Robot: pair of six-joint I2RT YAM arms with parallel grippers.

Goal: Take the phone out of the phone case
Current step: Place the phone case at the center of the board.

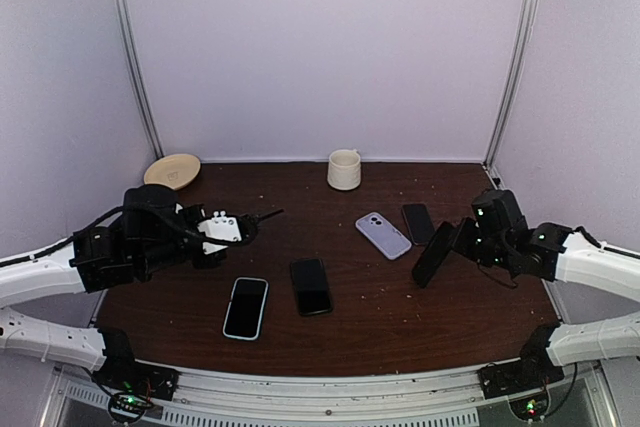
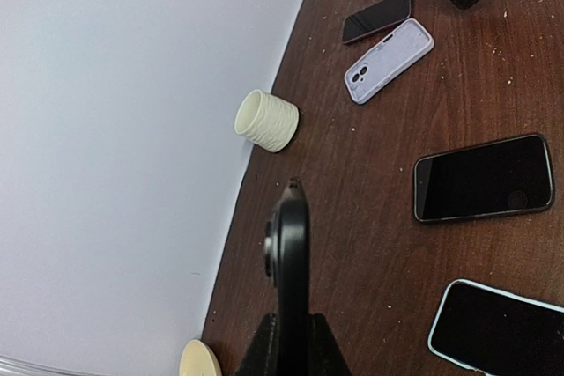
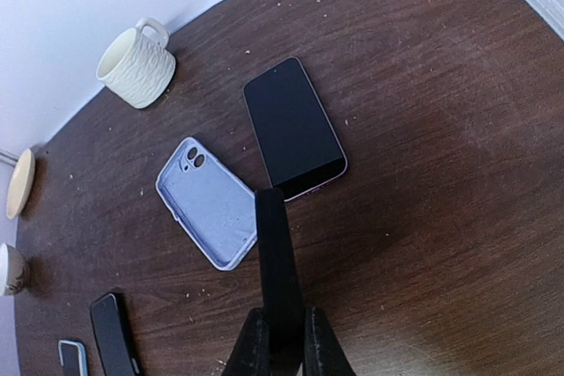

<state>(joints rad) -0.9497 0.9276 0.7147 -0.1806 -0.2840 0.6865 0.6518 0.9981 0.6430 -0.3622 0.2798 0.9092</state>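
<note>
- Right gripper (image 3: 280, 332): jaws clenched on the near end of the phone (image 3: 277, 253), a black slab seen edge-on from the wrist.
- Phone: out of its case, held at the table's right side and slanting down toward the middle. Whether its low tip touches the wood cannot be told.
- Left gripper (image 2: 289, 341): jaws clamped on the case (image 2: 289, 261), a thin black shell seen edge-on with a raised camera ring on one face.
- Case: held off the table at the left side, pointing toward the centre, well apart from the phone.
- Lilac case (image 3: 210, 204): lies flat and empty, camera holes toward the mug, just beyond the phone's tip.
- Dark phone (image 3: 293, 129): screen up, just beside the lilac case on its right, the two set at an angle to each other.
- Black phone (image 1: 311, 286): screen up, near the table's middle.
- Blue-rimmed phone (image 1: 246, 307): screen up, just left of the black phone and nearer the front edge.
- Mug (image 1: 344, 169): cream, ribbed, upright against the back wall.
- Bowl (image 1: 172, 170): tan, shallow, in the back left corner.
- Table (image 1: 400, 332): dark brown wood, flecked with pale crumbs.
</note>
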